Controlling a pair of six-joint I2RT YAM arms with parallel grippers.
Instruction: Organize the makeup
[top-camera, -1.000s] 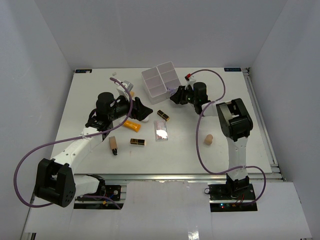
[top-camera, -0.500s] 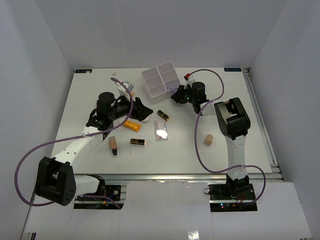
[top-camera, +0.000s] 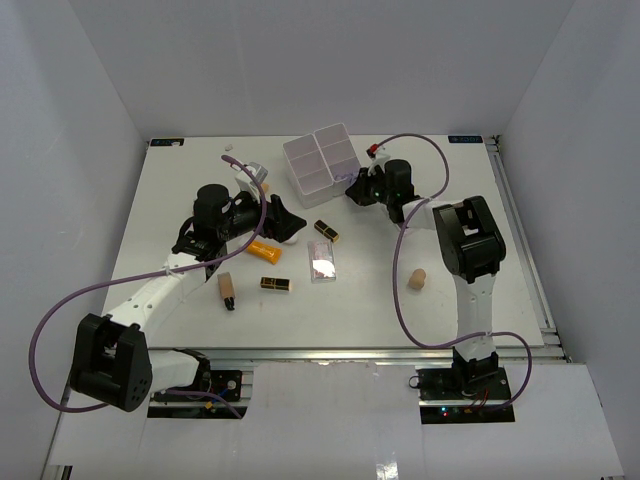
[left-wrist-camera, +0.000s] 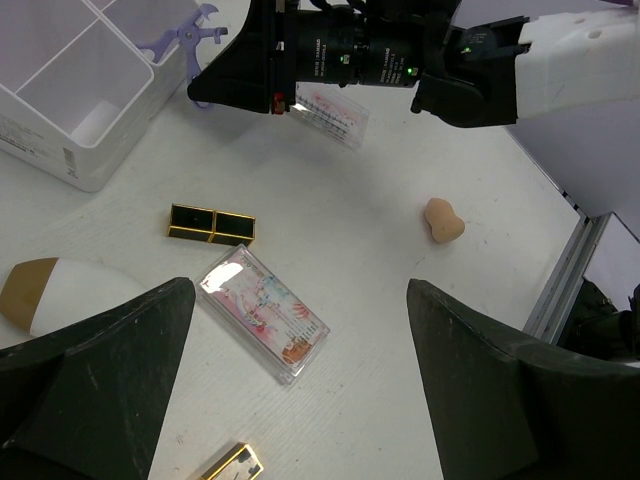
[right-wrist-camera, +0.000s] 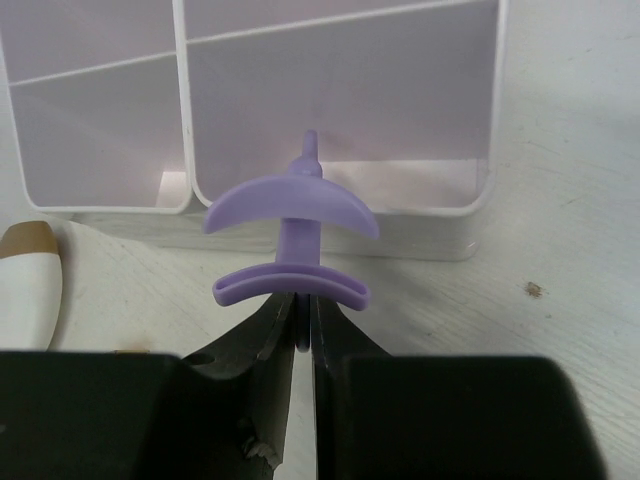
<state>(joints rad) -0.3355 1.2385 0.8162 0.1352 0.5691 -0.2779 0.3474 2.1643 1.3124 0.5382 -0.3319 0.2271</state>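
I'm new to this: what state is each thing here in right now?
Left end effector: open, empty.
Right end effector: shut on purple clip.
Purple clip: gripped.
White box: upright, open top.
Palette: lying flat.
Lipstick nearest box: on its side.
Sponge: lying loose.
Tan bottle: on its side.

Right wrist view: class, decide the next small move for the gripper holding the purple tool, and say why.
Probably lift and ease forward. The right gripper is shut on the purple tool, which has just its front end over the near rim of the white box, so the rest likely must clear the rim before release.
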